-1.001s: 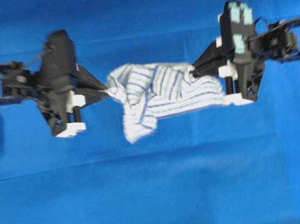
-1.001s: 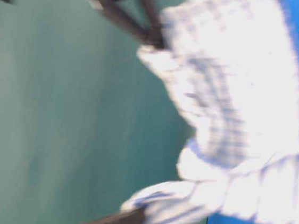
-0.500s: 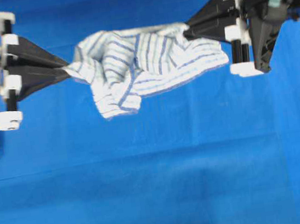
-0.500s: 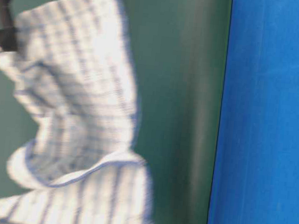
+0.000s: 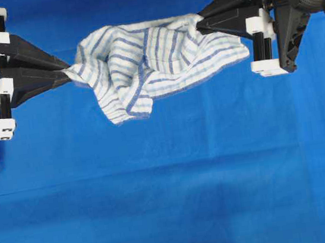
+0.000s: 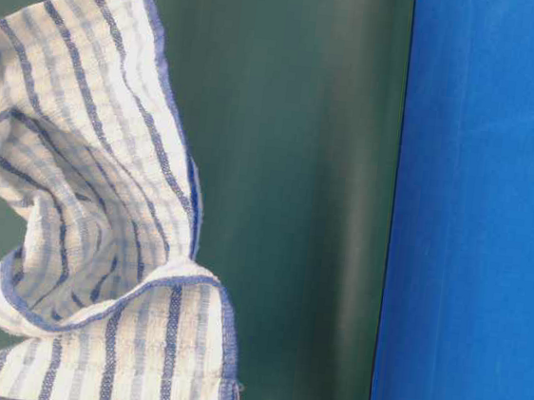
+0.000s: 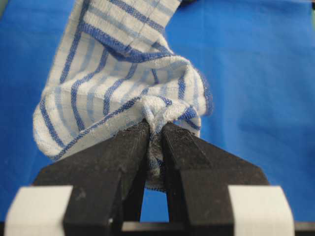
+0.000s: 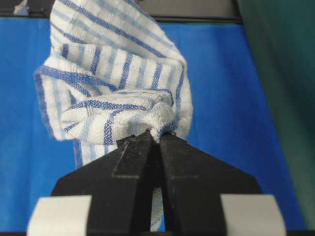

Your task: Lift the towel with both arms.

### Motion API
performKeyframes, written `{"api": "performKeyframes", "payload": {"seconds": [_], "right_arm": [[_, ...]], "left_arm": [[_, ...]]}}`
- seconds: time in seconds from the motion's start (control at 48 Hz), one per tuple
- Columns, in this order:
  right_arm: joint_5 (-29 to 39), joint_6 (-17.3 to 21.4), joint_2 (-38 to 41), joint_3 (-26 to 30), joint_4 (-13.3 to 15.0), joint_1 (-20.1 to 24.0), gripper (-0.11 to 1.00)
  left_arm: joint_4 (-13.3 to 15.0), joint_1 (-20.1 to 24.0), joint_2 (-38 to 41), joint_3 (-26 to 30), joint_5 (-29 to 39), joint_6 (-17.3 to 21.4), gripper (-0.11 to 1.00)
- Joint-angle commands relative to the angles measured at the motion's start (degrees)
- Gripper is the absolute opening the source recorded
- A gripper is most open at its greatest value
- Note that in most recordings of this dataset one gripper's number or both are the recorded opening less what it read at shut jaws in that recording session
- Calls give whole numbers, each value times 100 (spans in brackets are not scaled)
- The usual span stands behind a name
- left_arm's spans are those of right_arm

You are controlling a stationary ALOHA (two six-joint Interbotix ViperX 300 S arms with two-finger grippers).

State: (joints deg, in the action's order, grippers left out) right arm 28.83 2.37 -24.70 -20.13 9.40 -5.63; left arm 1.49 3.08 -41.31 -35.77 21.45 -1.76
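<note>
The black, pointed-fingered right end effector (image 8: 158,137) pinches a bunched fold of the soft white towel with blue check stripes (image 8: 113,83), which hangs crumpled above the blue-clothed desk (image 8: 221,98).

Towel (image 5: 148,60) above the tablecloth (image 5: 173,204), between left gripper (image 5: 63,74) and right gripper (image 5: 201,25).

Bright, even, diffuse light; no glare, barely any shadow on the blue tablecloth (image 5: 218,180). Sharp throughout, softening only on the nearest black tool parts in wrist views.
</note>
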Motion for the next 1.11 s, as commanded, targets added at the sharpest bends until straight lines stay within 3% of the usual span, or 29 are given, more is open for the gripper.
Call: {"api": "performKeyframes", "payload": {"seconds": [0.0,0.125,0.188,0.292,0.375,0.459,0.521,0.751,1.084], "right_arm": [[-18,9,-79,105,18,-18,3],[-18,44,-88,105,18,-18,4],[-18,62,-88,105,18,-18,19],[-44,44,-88,97,18,-18,50],[-44,44,-97,97,26,-18,68],[-35,53,-114,88,18,-18,66],[-35,62,-132,70,18,-18,64],[-158,97,-123,-246,9,-18,65],[-1696,624,202,-1714,-18,0,65]], "left_arm": [[-9,9,-9,167,-114,0,6],[-9,-9,0,185,-211,0,6],[0,-35,0,185,-272,0,9],[-9,-97,0,176,-334,0,35],[0,-105,-9,167,-360,0,62],[-9,-114,-9,158,-352,9,83],[-9,-123,-18,149,-352,18,92],[0,-132,123,-149,-439,9,92],[-9,-264,905,-1468,-1661,0,92]]}}
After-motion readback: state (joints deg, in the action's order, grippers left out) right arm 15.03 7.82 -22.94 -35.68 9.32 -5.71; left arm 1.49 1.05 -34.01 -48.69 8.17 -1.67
